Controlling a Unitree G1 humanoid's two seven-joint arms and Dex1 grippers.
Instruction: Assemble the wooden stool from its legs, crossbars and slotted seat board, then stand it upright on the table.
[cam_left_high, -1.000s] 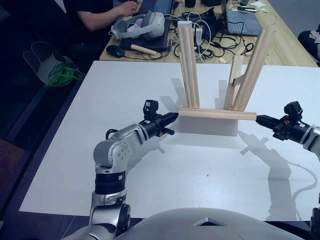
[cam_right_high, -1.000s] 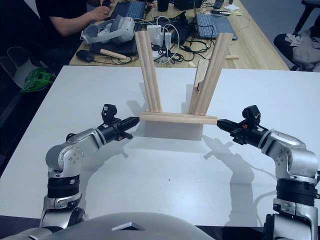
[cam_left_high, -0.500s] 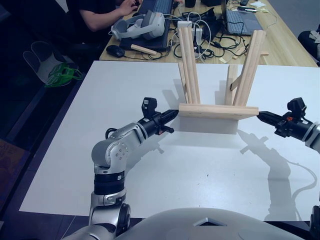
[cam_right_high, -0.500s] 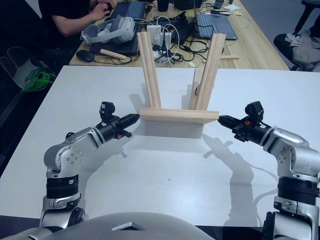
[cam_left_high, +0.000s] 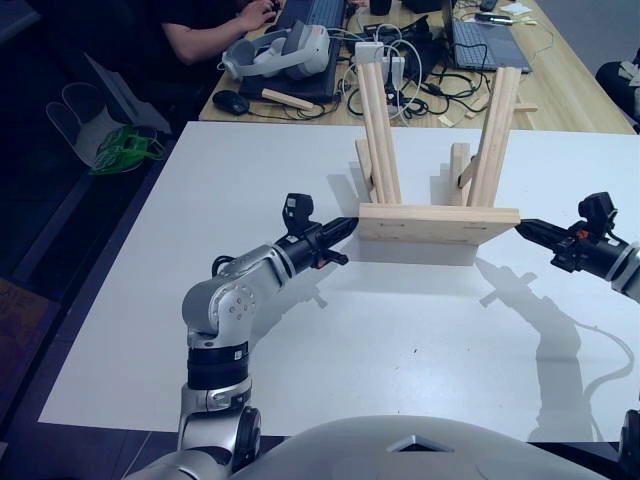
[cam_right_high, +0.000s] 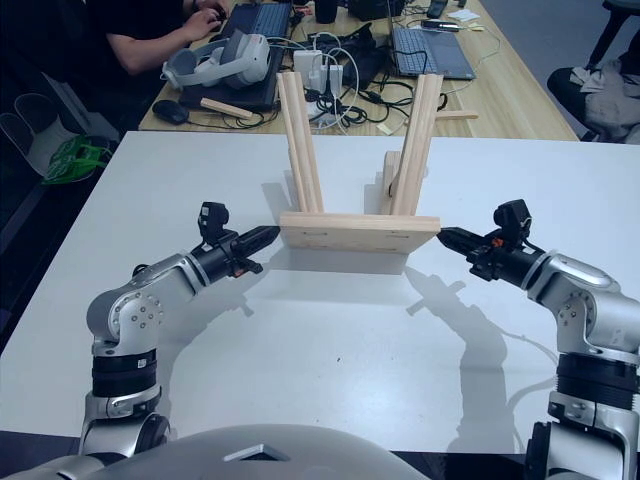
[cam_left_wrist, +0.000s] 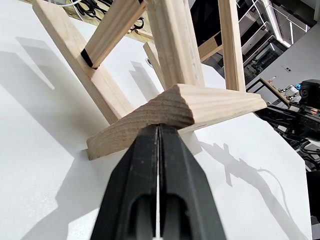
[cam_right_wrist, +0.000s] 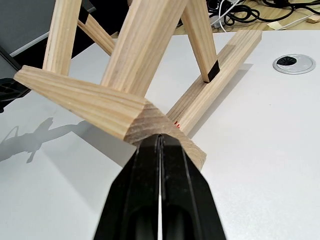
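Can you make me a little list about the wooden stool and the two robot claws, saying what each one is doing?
Stool: pale wooden stool, tipped on its side between the two grippers
Seat: flat seat board, tilted, broad face partly toward the robot
Legs: straight wooden legs, pointing mostly away from the robot
Left gripper: shut, tip against the seat's left end
Right gripper: shut, tip against the seat's right end
Table: white table

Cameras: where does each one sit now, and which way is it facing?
Eye views: on the head, looking forward and down at the tipped-over stool and table; both arms show.
Left wrist view: behind the left gripper, facing the stool's end.
Right wrist view: behind the right gripper, facing the opposite end.
Shared: the stool.
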